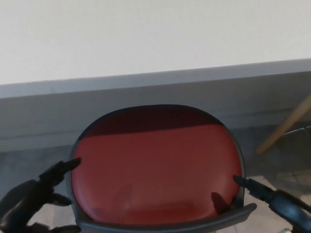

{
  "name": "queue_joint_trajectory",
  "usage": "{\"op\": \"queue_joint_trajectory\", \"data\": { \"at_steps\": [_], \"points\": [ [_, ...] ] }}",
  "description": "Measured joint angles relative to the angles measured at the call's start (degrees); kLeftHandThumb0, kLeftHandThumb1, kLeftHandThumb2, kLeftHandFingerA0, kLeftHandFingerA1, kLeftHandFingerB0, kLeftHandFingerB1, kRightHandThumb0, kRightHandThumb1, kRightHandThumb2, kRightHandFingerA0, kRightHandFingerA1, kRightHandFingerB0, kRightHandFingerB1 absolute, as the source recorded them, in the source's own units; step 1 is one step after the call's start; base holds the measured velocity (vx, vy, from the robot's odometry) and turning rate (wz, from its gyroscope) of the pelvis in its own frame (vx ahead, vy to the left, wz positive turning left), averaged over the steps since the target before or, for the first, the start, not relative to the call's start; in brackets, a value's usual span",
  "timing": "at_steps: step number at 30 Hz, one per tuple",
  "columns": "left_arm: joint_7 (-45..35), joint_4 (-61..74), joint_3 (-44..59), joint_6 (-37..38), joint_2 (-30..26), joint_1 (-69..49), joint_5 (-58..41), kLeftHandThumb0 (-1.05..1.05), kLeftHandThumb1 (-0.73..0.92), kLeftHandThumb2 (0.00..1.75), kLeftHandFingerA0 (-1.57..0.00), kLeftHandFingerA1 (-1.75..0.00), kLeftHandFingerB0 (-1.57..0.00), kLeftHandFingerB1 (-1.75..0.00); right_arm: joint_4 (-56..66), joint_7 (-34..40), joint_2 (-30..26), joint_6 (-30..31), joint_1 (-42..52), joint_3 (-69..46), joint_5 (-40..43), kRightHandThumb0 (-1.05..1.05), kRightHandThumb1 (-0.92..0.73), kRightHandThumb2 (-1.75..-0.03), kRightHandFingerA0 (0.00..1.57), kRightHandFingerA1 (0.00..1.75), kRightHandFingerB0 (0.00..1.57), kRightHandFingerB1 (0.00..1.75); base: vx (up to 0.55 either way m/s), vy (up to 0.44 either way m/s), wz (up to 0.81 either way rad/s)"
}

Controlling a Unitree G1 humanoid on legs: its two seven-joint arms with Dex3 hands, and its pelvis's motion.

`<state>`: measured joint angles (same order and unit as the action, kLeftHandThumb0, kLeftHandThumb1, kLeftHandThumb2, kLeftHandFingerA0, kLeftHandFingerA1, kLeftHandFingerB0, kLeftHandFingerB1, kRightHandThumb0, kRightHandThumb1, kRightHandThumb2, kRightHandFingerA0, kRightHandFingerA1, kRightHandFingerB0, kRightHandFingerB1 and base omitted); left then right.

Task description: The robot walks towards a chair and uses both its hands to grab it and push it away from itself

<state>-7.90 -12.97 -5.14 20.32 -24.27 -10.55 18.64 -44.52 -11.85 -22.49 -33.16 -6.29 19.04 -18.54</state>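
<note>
Flanking the red chair (155,170), both hands sit at its grey rim. Left hand (34,199) has fingers (60,170) spread, holding nothing. Right hand (277,201) is open, holding nothing.

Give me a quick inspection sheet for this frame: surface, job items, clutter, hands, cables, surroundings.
Surface: tiled floor at the bottom edge, darker grey strip beyond it.
Job's things: chair, red seat in a dark grey shell, centred in front of the robot.
Clutter: wooden leg slanting at right with a thin wire frame below it; what it belongs to is out of frame.
Hands: left hand open, fingers spread, at the chair's left rim; right hand open, a finger reaching the right rim. No grip seen.
Cables: nothing seen.
Surroundings: white tabletop with grey edge beyond the chair.
</note>
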Motion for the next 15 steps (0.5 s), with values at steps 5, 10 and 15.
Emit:
{"op": "queue_joint_trajectory", "data": {
  "at_steps": [5,10,15],
  "points": [
    [0.02,-1.33,-3.51,-1.15,2.14,2.02,1.46,-0.75,0.43,0.91,0.00,-0.45,-0.09,-0.27,-0.62,2.25,1.85,-0.97,-0.86,1.77,-2.14,-0.80,-0.44,-0.73,0.00,0.00,0.00,0.08,0.00,0.000,0.00],
    [0.19,-3.14,-7.95,-1.13,2.74,4.47,3.70,-0.70,0.40,0.89,0.00,-0.54,-0.04,-0.32,-1.46,3.38,2.27,-1.32,-2.08,2.25,-3.11,-0.82,-0.45,-0.73,0.00,0.00,0.00,0.04,0.00,0.000,0.00],
    [-0.13,-2.99,-10.51,-1.14,1.91,4.83,5.26,-0.95,0.51,0.56,-0.04,-0.45,-0.05,-0.31,-2.72,4.49,2.64,-1.48,-3.35,2.31,-3.85,-0.77,-0.43,-0.69,0.00,0.00,0.00,0.02,0.00,0.000,0.00]
  ]
}}
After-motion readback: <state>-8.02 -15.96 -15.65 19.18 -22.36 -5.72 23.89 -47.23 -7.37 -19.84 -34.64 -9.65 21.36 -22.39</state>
